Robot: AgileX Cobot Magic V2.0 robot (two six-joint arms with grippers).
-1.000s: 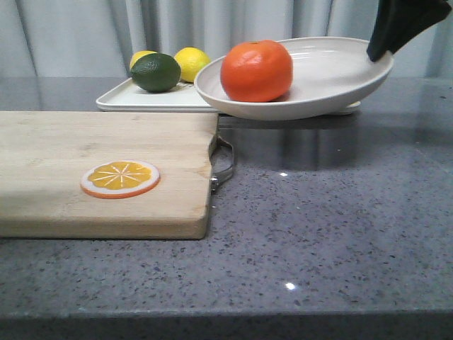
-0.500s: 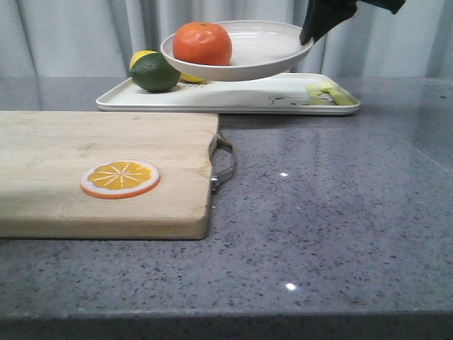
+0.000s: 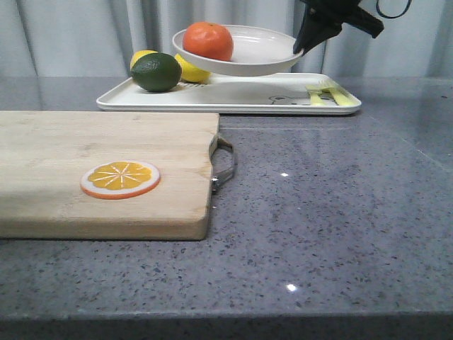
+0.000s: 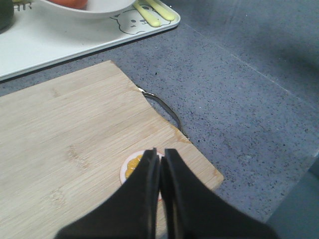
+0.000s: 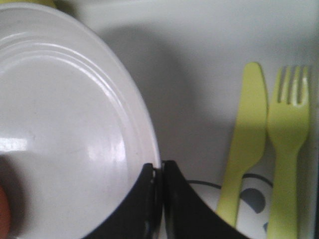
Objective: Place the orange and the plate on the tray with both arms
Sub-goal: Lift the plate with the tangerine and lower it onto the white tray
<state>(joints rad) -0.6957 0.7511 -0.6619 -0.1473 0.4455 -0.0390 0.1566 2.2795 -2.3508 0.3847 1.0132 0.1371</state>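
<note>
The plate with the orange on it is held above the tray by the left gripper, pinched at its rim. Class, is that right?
Not quite: the right gripper, not the left, pinches the rim of the plate. The front and right wrist views show it, with the orange aboard, above the tray.

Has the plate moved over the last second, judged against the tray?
Yes. The plate, pinched at its rim by the right gripper, shifted away from the camera and left; it now hangs above the tray.
</note>
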